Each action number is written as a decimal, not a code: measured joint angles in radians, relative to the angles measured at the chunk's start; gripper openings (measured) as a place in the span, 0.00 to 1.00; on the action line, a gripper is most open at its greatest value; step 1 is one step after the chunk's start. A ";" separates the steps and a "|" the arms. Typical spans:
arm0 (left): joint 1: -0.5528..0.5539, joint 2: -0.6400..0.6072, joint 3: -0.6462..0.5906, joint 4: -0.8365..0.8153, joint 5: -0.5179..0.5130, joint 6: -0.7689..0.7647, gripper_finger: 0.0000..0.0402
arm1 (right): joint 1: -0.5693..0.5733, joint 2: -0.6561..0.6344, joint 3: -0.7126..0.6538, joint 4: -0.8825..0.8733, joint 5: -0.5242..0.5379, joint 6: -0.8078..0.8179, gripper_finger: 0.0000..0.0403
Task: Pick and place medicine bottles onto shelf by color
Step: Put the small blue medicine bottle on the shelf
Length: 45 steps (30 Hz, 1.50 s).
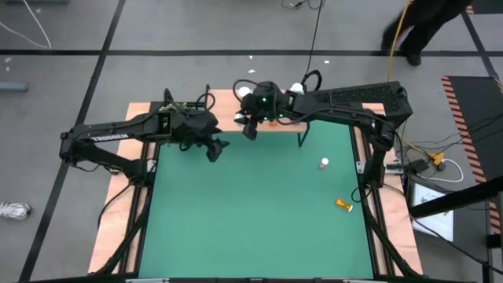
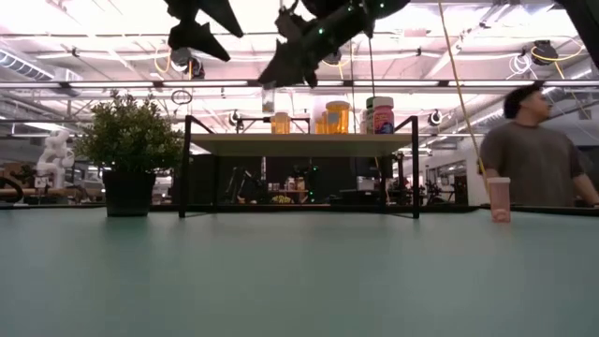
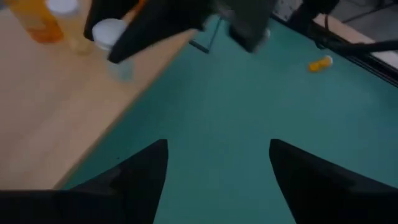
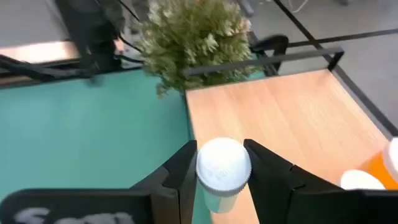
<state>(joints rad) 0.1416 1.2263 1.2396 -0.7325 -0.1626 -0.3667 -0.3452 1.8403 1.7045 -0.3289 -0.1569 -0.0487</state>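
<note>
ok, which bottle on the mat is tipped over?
The orange bottle near the mat's right edge lies on its side; the pink bottle stands upright.

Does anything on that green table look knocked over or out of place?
Yes: one orange bottle lies on its side on the green mat, near its right edge, far from the shelf. A pink bottle still stands upright nearby. The right claw holds a white-capped bottle over the shelf.
</note>
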 joint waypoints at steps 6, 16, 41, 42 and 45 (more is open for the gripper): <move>-0.036 0.000 0.000 -0.011 0.051 -0.062 0.69 | -0.021 0.022 -0.045 0.003 0.038 -0.003 0.27; -0.065 0.001 0.000 -0.026 0.049 -0.086 0.68 | -0.061 0.021 -0.121 0.106 0.083 -0.008 0.28; -0.065 0.001 0.000 -0.027 0.036 -0.061 0.68 | -0.067 -0.009 -0.130 0.118 0.050 0.002 0.52; -0.065 0.001 0.000 -0.027 0.036 -0.061 0.68 | -0.067 -0.017 -0.130 0.113 0.050 0.001 0.53; -0.064 0.001 0.000 -0.028 0.051 -0.048 0.68 | -0.063 -0.054 -0.130 0.109 0.051 0.002 0.56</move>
<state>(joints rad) 0.0772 1.2274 1.2396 -0.7601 -0.1112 -0.4148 -0.4081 1.7860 1.5745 -0.2195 -0.1062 -0.0463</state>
